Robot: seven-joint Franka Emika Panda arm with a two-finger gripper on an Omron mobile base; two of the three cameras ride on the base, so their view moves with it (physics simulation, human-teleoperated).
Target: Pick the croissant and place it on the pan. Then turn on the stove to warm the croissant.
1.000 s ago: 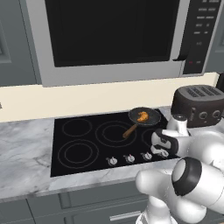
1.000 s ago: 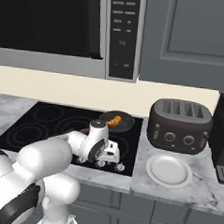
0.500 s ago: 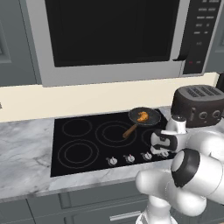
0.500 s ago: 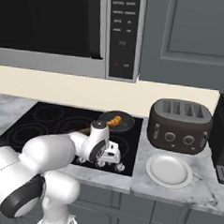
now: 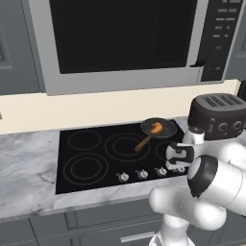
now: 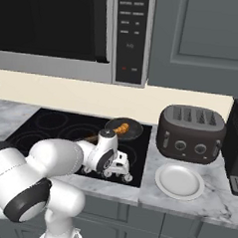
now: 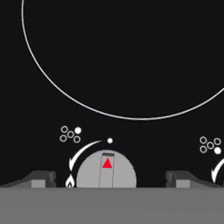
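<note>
The gripper (image 7: pixel 106 178) is spread wide and holds nothing; in the hand view its two dark fingertips (image 7: pixel 41 178) stand on either side of a round silver knob (image 7: pixel 106 170) marked with a red triangle, apart from it on both sides. White markings sit around that knob: a curved arrow, a small flame sign and a cluster of little circles. Beyond the knob a thin burner ring (image 7: pixel 118 114) curves across the black glass.

In the left base view the gripper (image 5: pixel 177 167) hangs low over the near right edge of the stove (image 5: pixel 96 158), at the right end of the row of knobs (image 5: pixel 142 174). The pan (image 5: pixel 159 128) rests on the far right burner, its wooden handle (image 5: pixel 143 143) pointing toward the near left. The croissant (image 5: pixel 156 127) lies inside the pan.

To the right, on the marble counter (image 6: pixel 205 203), a dark toaster (image 6: pixel 190 133) stands behind a round white plate (image 6: pixel 179 181). A microwave (image 5: pixel 125 41) hangs above the stove.
</note>
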